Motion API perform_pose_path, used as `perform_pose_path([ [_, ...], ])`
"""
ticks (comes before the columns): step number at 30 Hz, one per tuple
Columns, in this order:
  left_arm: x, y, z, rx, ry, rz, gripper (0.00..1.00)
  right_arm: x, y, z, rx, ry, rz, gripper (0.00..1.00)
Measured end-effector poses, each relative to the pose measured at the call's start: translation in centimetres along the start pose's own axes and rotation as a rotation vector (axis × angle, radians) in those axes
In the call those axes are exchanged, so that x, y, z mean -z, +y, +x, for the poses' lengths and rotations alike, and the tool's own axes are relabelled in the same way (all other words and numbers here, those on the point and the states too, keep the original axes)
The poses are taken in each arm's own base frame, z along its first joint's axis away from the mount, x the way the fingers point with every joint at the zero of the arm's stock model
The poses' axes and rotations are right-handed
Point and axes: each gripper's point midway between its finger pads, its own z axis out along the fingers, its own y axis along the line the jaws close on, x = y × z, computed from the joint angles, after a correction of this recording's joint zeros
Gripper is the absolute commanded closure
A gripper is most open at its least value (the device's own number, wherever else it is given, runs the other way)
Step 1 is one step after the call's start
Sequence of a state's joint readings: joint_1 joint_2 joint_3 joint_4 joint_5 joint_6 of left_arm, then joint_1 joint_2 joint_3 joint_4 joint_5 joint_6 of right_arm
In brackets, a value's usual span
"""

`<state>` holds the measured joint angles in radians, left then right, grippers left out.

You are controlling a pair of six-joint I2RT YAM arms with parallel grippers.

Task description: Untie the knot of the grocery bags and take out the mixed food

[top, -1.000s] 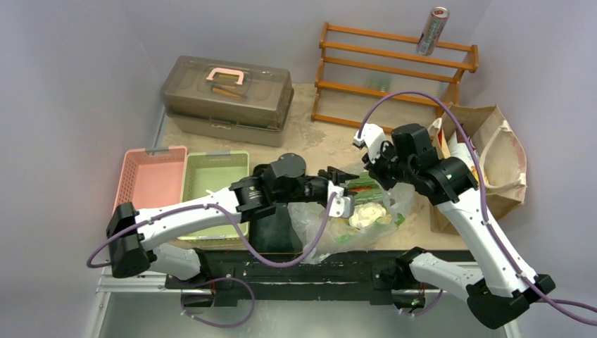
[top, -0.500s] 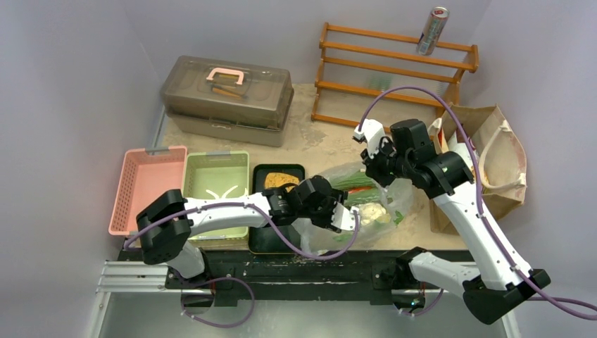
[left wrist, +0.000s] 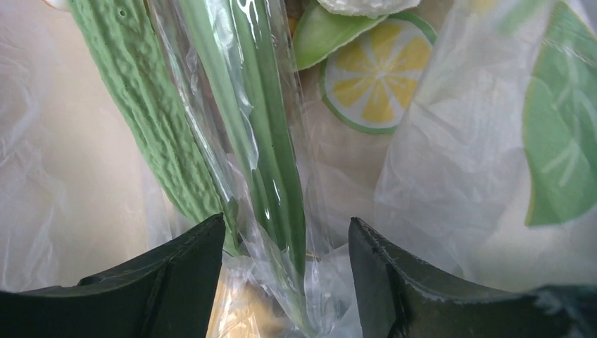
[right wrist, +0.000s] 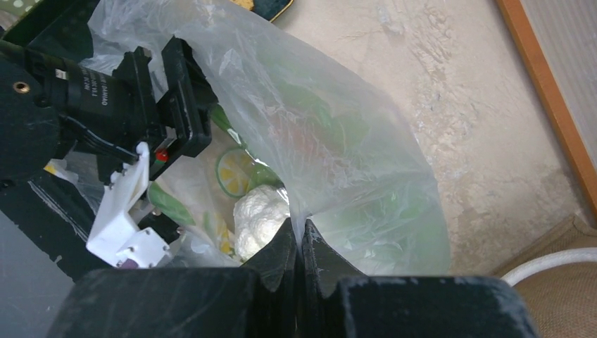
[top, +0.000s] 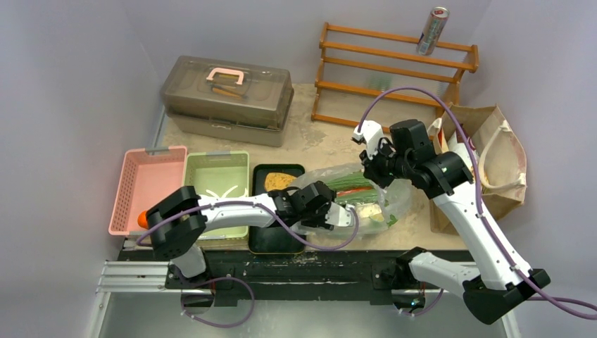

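Note:
The transparent plastic bag (top: pixel 384 201) lies open on the table, its mouth facing left. My right gripper (right wrist: pixel 301 232) is shut on the bag's upper rim and holds it up. My left gripper (left wrist: pixel 285 232) is inside the mouth, jaws open. Plastic film and smooth green pods (left wrist: pixel 271 141) pass between its fingers. A bumpy green bitter gourd (left wrist: pixel 148 120) lies just left of them, and a lemon-print packet (left wrist: pixel 376 84) lies ahead. The cauliflower (right wrist: pixel 260 215) shows inside the bag. One toast slice (top: pixel 280 181) lies on the black tray (top: pixel 271 239). The brown paper bag (top: pixel 496 151) stands at the right.
A pink basket (top: pixel 148 186) and a green basket (top: pixel 215 179) sit left of the tray. The grey lidded case (top: pixel 225 91) is at the back left. A wooden rack (top: pixel 394 70) at the back carries a silver can (top: pixel 431 32).
My left arm has dropped from above the bag and pushed its gripper into the bag's mouth, its jaws wider apart. The tray and toast have come into view. My right gripper keeps its hold.

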<state>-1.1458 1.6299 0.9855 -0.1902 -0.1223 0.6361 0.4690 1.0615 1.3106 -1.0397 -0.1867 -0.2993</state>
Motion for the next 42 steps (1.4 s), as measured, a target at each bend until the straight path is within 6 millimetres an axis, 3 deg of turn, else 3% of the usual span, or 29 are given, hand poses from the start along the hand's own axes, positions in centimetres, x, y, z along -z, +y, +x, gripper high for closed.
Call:
perform_pose_path([
  [6, -1.6, 1.1, -1.5, 0.041, -0.006, -0.020, 0.46, -0.1, 0.2, 0.1, -0.001, 0.001, -0.011, 1.00],
  [8, -2.5, 1.7, -2.4, 0.054, -0.018, -0.036, 0.56, -0.1, 0.2, 0.1, -0.001, 0.001, -0.011, 1.00],
  [11, -3.5, 1.9, -2.4, 0.054, -0.015, -0.044, 0.79, -0.1, 0.1, 0.1, -0.003, 0.002, -0.008, 1.00],
  [15, -3.4, 2.1, -2.5, 0.041, -0.018, -0.047, 1.00, -0.1, 0.1, 0.3, -0.004, 0.005, -0.009, 1.00],
  [19, -1.0, 2.4, -4.3, 0.049, -0.092, 0.001, 1.00, -0.3, 0.2, 0.5, -0.006, 0.012, -0.012, 1.00],
  [26, 7.0, 6.6, -13.9, 0.084, -0.331, 0.076, 1.00, -0.8, 0.1, 0.4, -0.008, 0.015, -0.017, 1.00],
  [29, 9.3, 7.4, -16.2, 0.127, -0.388, 0.105, 1.00, -0.9, 0.0, 0.2, -0.007, 0.008, -0.014, 1.00],
  [32, 9.3, 6.5, -15.7, 0.144, -0.386, 0.130, 1.00, -0.9, -0.2, 0.2, -0.008, 0.009, -0.010, 1.00],
  [38, 7.8, 6.0, -10.9, 0.167, -0.253, 0.101, 1.00, -0.3, -0.4, 1.0, 0.002, 0.028, -0.003, 1.00],
  [42, 9.3, 6.6, -8.7, 0.148, -0.265, 0.043, 1.00, 0.2, -0.5, 1.7, 0.001, 0.029, 0.011, 1.00],
])
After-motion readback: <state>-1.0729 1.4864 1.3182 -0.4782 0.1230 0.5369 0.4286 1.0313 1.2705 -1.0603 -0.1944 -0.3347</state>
